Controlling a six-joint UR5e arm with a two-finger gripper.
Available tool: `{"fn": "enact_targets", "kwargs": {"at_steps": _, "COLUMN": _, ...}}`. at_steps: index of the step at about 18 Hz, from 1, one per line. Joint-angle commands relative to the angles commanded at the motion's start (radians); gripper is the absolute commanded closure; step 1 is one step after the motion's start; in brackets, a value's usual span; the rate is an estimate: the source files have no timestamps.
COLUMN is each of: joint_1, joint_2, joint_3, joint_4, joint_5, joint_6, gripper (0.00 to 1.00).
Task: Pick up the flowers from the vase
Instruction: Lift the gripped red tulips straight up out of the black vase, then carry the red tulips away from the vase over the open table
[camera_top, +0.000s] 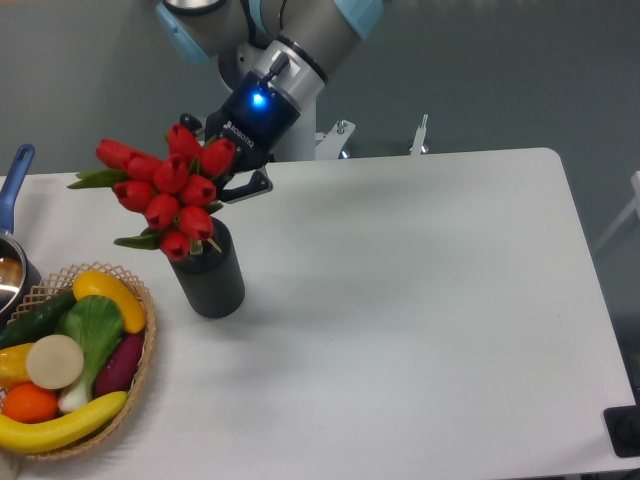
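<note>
The flowers (170, 195), a bunch of red tulip buds with green leaves, hang tilted to the left over the mouth of the vase (209, 277), a matte black cylinder standing on the white table. My gripper (222, 178) reaches down from the upper right and is shut on the flowers' stems right behind the buds. Its fingertips are mostly hidden by the blooms. The lowest bud overlaps the vase's rim in this view; whether the stem ends are still inside the vase is hidden.
A wicker basket (136, 385) of toy fruit and vegetables sits at the front left, close to the vase. A pot with a blue handle (14, 180) stands at the left edge. The white table (420, 300) stretches to the right.
</note>
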Motion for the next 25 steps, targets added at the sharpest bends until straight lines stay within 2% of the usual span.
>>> {"fn": "enact_targets", "kwargs": {"at_steps": 18, "joint_1": 0.054, "joint_2": 0.035, "joint_3": 0.026, "joint_4": 0.0, "joint_5": -0.02, "joint_6": -0.023, "gripper": 1.0}}
{"fn": "enact_targets", "kwargs": {"at_steps": 23, "joint_1": 0.092, "joint_2": 0.025, "joint_3": 0.057, "joint_4": 0.014, "joint_5": -0.012, "joint_6": -0.003, "gripper": 1.0}}
{"fn": "enact_targets", "kwargs": {"at_steps": 25, "joint_1": 0.097, "joint_2": 0.002, "joint_3": 0.077, "joint_4": 0.014, "joint_5": -0.006, "joint_6": 0.043, "gripper": 1.0}}
